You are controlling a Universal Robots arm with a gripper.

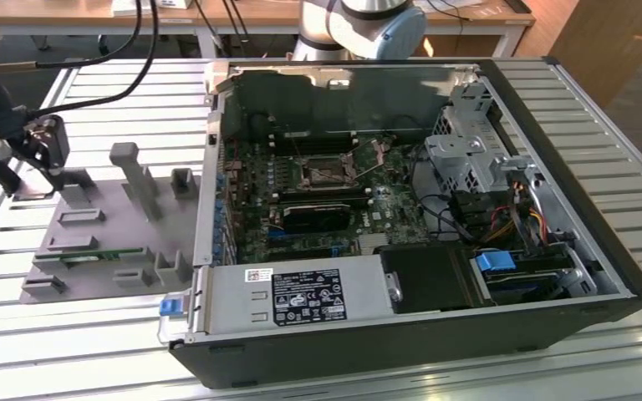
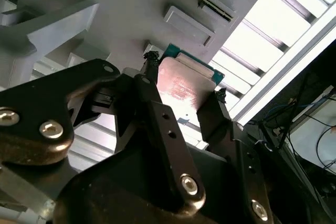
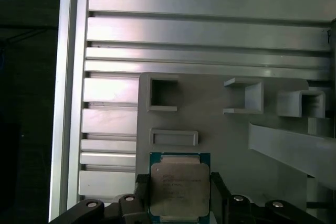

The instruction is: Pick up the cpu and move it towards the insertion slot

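Gripper (image 1: pixel 26 189) at the exterior view's left, over the grey plate (image 1: pixel 109 225), well apart from the open case (image 1: pixel 588 209). In both wrist views the fingers (image 2: pixel 149 85) sit against two opposite edges of the cpu (image 3: pixel 179 187), clamped on it. Cpu is held flat, silver top up, near the plate's edge; it is clear of the plate. Slot (image 1: pixel 323 171) sits on the board inside the case. Judgement: grasp made, and the whole carry to the slot is left.
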